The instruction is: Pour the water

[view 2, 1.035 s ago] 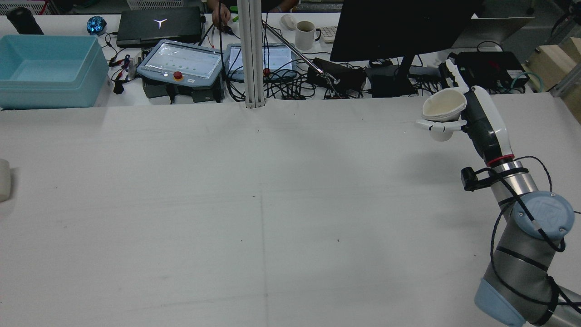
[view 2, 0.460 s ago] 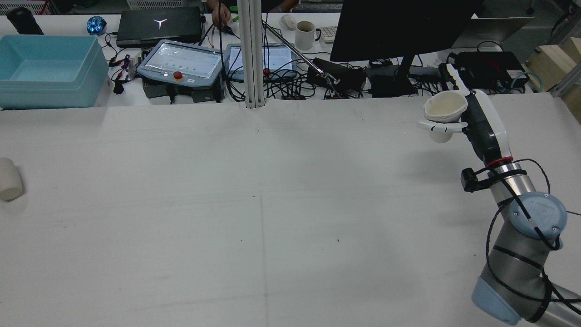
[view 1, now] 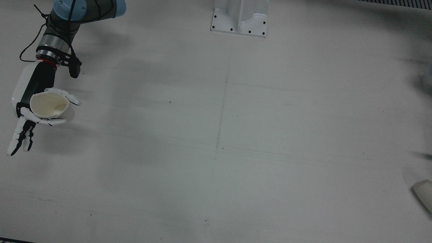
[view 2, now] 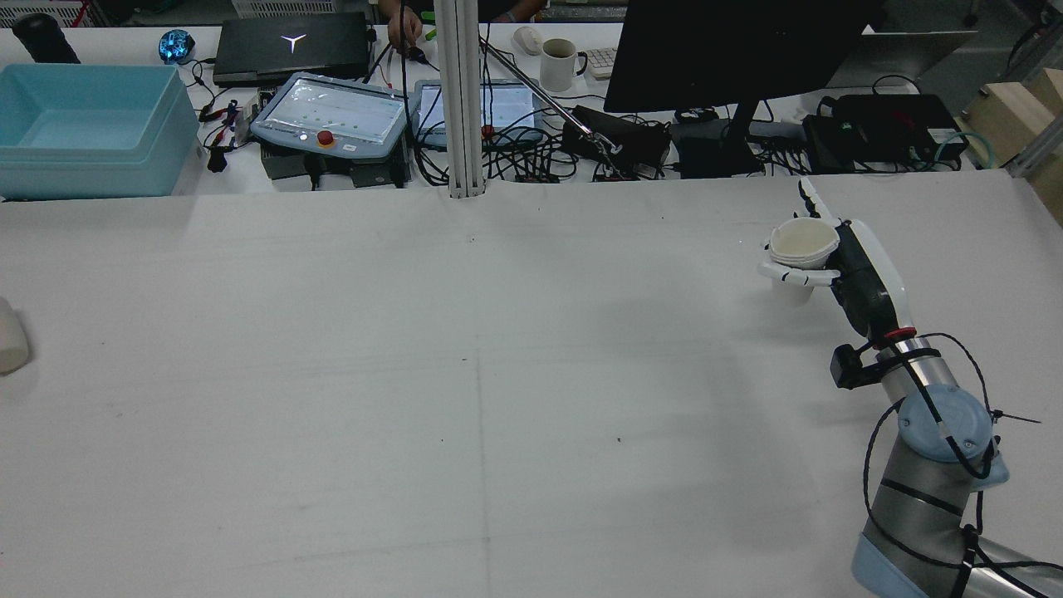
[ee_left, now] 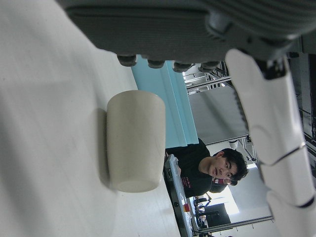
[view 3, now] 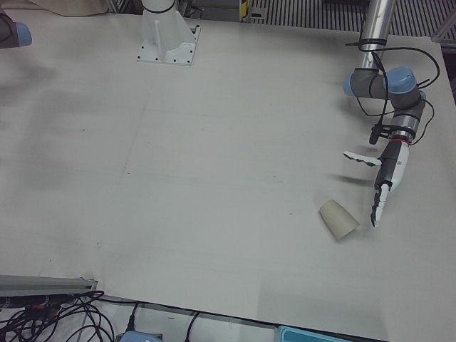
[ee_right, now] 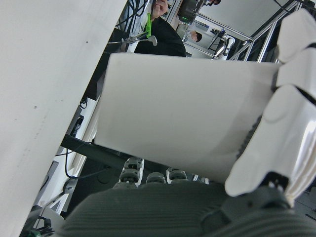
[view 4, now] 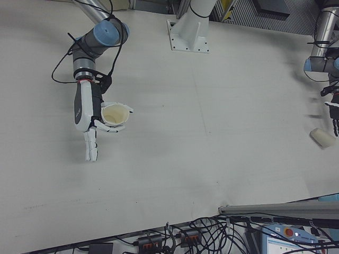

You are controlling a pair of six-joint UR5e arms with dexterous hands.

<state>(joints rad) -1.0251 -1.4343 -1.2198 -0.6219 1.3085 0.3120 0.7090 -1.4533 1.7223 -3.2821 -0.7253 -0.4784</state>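
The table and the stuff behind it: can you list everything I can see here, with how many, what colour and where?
cup: one, cream, upright, held above the table on the robot's right side.
lying cup: one, cream, on its side near the robot's left table edge.
table: one, white.
bin: one, light blue, bench beyond the table.
control tablets: two, grey, bench.
laptop: one, black, closed.
mug: one, white, bench.
monitor: one, black.
right robot hand: white and black, shut on the cup.
left robot hand: white and black, open beside the lying cup.
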